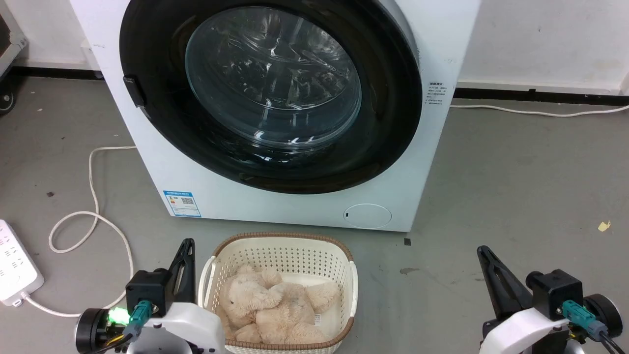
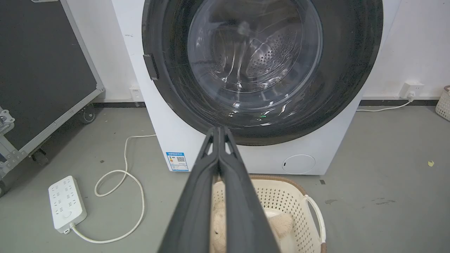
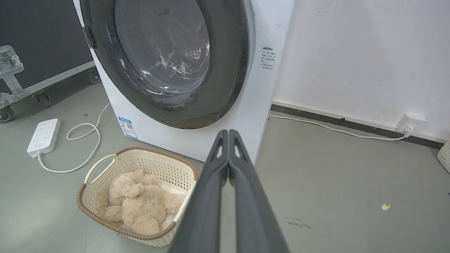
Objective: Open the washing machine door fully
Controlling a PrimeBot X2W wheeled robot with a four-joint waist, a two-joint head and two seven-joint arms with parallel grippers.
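The white washing machine (image 1: 206,172) fills the head view toward 12 o'clock. The washing machine door (image 1: 272,83) sits shut, flush against its front, so the task has not begun. At 6 o'clock, just before the machine, a pale basket (image 1: 282,237) stands on the floor holding a soft toy (image 1: 275,305), likely parked there for loading. It sits under the door, which should swing above it. The left gripper (image 2: 218,130) waits at 7 o'clock and the right gripper (image 3: 228,132) at 5 o'clock. Each has its two fingers pressed together with nothing between them, and both hang well apart from the machine, in what looks like a resting pose. A small dark catch (image 1: 133,91) sits at the door's 9 o'clock edge. The hinge is probably at 3 o'clock, which makes the left arm the nearer one to pull there.
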